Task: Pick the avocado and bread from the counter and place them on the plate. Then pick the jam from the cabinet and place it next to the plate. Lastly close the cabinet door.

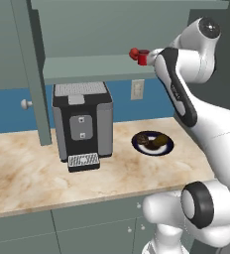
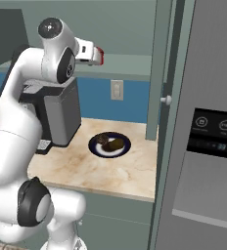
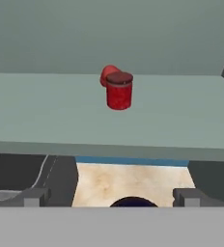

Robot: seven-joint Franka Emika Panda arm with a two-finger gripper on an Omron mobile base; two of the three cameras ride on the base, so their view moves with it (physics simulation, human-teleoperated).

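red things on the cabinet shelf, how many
2: the jam jar stands on the cabinet shelf, and a small red ball sits right behind it on its left, partly hidden.

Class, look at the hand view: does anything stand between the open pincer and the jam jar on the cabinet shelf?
Nothing visible does. The jam stands upright on the shelf, straight ahead of the open pincer, with bare shelf in front of it. A small red ball sits close behind the jar, not in the path.
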